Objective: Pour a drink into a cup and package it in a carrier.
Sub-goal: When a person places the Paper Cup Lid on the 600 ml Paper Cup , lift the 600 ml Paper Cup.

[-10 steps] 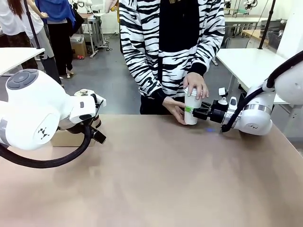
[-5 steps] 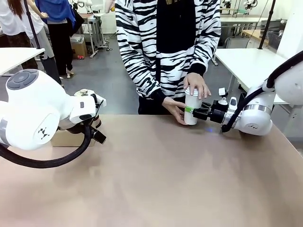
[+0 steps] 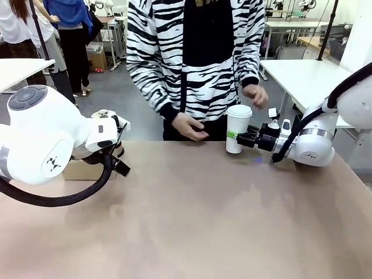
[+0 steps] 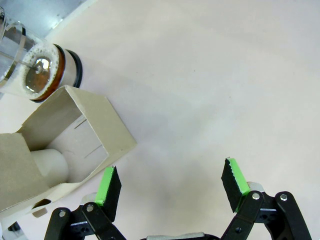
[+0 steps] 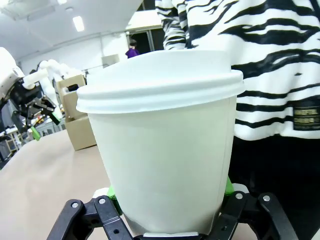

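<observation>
White paper cup [image 3: 238, 129], tall and slightly tapered, smooth-walled, capped with a white plastic lid. Stood upright, long axis vertical, at the far right of the matte tan surface [image 3: 192, 221]. Was clamped below the middle by the right gripper [image 3: 233, 135], black with green pads, reaching in sideways, jaws closed to the cup's width on both sides. Looked light and easily crushed: thin paper, contents hidden under the lid. Near it, touching neither cup nor gripper: the person's hands [image 3: 189, 128].

Small brown cardboard carrier [image 4: 75, 135], flat-walled, sharply folded, open-topped. Lay well apart from the cup, across the surface toward the robot's left. Sat just beside the left gripper [image 4: 170, 182], spread wide over bare surface, empty. Held something pale and rounded in one slot; could not tell what.

Judged from this: carrier nearer the left arm, cup already with the right. Called for a level carry leftward with the cup kept vertical, then a straight lowering into a free slot.

Just beyond the carrier: clear glass jug [image 4: 40, 75], round-lidded, with a shiny knob.
</observation>
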Robot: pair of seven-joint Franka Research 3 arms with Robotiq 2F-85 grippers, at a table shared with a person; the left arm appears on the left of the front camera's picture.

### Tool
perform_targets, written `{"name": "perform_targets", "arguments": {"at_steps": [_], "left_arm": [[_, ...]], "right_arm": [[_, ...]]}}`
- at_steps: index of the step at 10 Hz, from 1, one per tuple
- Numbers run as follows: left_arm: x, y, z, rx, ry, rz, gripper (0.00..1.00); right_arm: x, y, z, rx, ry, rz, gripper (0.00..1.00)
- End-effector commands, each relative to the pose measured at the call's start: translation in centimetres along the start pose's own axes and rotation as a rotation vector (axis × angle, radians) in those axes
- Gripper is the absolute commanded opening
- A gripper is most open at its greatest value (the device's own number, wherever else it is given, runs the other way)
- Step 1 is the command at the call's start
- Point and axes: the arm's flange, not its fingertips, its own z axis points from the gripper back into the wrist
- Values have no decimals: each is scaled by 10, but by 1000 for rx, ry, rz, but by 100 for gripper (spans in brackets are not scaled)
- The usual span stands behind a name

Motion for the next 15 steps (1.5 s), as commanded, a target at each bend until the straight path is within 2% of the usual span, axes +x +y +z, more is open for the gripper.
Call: {"name": "perform_targets", "arguments": {"at_steps": [1, 11, 12, 15], "left_arm": [[0, 0, 0, -2, -1, 0, 100], [0, 0, 0, -2, -1, 0, 100], [0, 0, 0, -2, -1, 0, 100], [0, 0, 0, -2, -1, 0, 100]], "right_arm": [[8, 4, -3, -7, -16, 1, 80], [8, 4, -3, -7, -16, 1, 80], [0, 0, 0, 0, 0, 0, 80], [88, 32, 15, 53, 2, -14, 80]]}}
